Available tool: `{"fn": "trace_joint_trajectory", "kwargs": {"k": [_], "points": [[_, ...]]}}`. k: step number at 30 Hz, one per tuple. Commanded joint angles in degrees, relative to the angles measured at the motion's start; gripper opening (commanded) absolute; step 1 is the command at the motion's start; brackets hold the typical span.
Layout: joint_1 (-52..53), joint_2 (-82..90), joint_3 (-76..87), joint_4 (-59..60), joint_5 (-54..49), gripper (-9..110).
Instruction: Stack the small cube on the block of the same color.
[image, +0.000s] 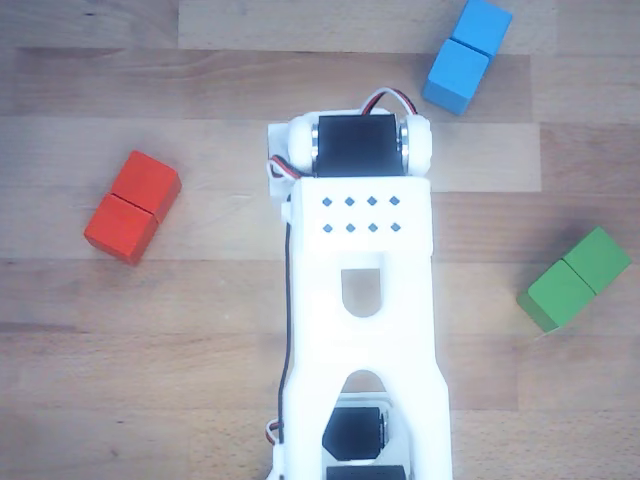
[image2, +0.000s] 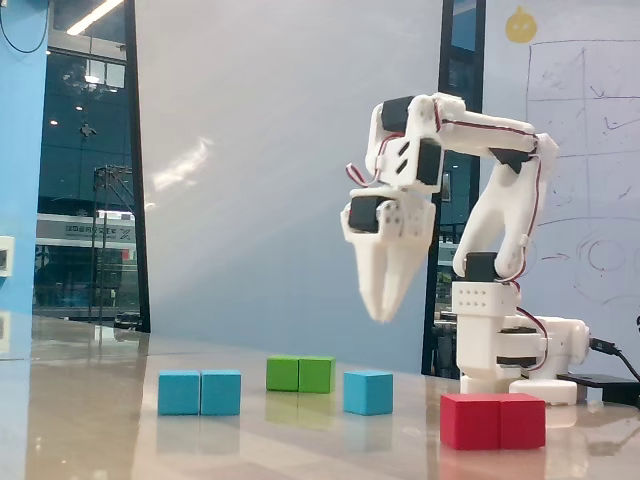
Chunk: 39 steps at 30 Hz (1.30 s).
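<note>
- Small cube (image2: 368, 392) resting flat on the tabletop (image2: 100, 420) in the fixed view, between the green block (image2: 300, 374) and the red block (image2: 493, 421), apart from both; hidden in the other view, probably under the arm.
- Looks light, rigid and matte: likely easy to lift, unlikely to slip or dent. Best taken across two opposite flat faces, near mid-height, pads square to the sides.
- Blue block (image2: 199, 392) lying lengthwise well apart from the cube, at the left of the fixed view; seam across its middle, flat top free. Seen upper right in the other view (image: 467, 55).
- Pincer (image2: 381, 312) hanging well above the cube, tips pointing down and drawn close together, holding nothing.
- Needs widening before coming down; lift and stacking not yet begun.
- Judged risk: cube set off-centre near the seam or an end, tipping off.
</note>
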Motion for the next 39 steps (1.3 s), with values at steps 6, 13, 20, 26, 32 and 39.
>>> {"fn": "trace_joint_trajectory", "kwargs": {"k": [6, 13, 20, 26, 32, 39], "points": [[3.6, 1.8, 7.9, -10.9, -0.6, 0], [3.5, 6.8, 11.7, -12.1, -4.5, 0], [3.5, 7.6, 14.6, -12.1, -17.4, 0], [4.1, 7.7, 14.3, -11.2, -15.1, 9], [3.5, 7.7, 14.2, -12.0, -10.1, 24], [3.6, 6.7, 14.3, -12.2, -9.5, 30]]}}
